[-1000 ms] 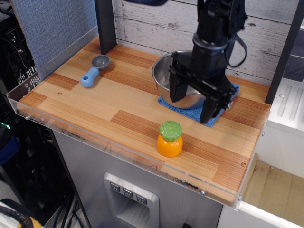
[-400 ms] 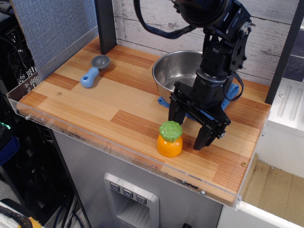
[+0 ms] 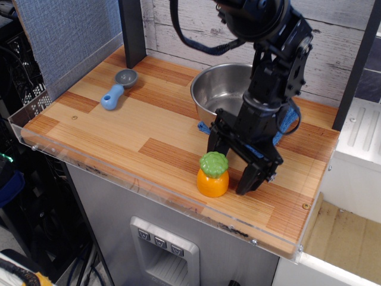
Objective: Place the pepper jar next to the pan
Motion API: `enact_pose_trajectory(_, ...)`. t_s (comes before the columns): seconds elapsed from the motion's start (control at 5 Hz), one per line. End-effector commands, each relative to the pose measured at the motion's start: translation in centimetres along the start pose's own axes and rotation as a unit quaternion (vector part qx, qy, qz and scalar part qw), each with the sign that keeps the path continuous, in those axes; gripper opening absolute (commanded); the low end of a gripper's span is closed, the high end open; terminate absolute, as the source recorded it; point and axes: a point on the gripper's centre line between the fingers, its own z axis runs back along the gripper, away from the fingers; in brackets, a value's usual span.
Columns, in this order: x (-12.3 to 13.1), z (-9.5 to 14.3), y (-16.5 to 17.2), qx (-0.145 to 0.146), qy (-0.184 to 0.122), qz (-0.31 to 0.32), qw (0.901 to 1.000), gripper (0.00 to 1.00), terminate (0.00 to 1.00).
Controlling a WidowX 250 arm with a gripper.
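The pepper jar [image 3: 213,175] is a small orange jar with a bumpy green dome cap. It stands upright near the front edge of the wooden table [image 3: 119,128]. The small pan [image 3: 119,87], with a grey bowl and blue handle, lies at the back left, far from the jar. My black gripper [image 3: 230,164] is open and hangs low just behind and to the right of the jar. One finger is behind the jar's cap, the other to its right. It holds nothing.
A large steel bowl [image 3: 221,92] sits on a blue cloth [image 3: 284,124] at the back right, partly hidden by my arm. A dark post [image 3: 132,30] stands at the back left. A clear plastic lip [image 3: 149,179] runs along the table's front edge.
My gripper has come down from in front of the steel bowl toward the front of the table, and now stands low and open right beside the jar. The jar has not moved.
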Motion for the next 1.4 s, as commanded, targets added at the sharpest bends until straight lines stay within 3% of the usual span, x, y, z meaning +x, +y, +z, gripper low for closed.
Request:
enact_pose_trajectory(0.0,-3.1,4.5,-0.9,0.039,-0.108,-0.018,0.9932,1.0,0.0)
enact_pose_trajectory(0.2,-4.2,4.6,-1.3,0.046,-0.117,-0.016,0.992,1.0,0.0)
enact_pose_trajectory(0.8,-3.0,2.1,-0.7,0.072,-0.084,-0.007,0.9939,1.0,0.0)
enact_pose_trajectory(1.0,-2.6,1.5,-0.3,0.078,-0.079,-0.003,0.9938,0.0,0.0)
enact_pose_trajectory(1.2,-2.6,1.4,-0.2,0.075,-0.079,-0.001,0.9941,0.0,0.0)
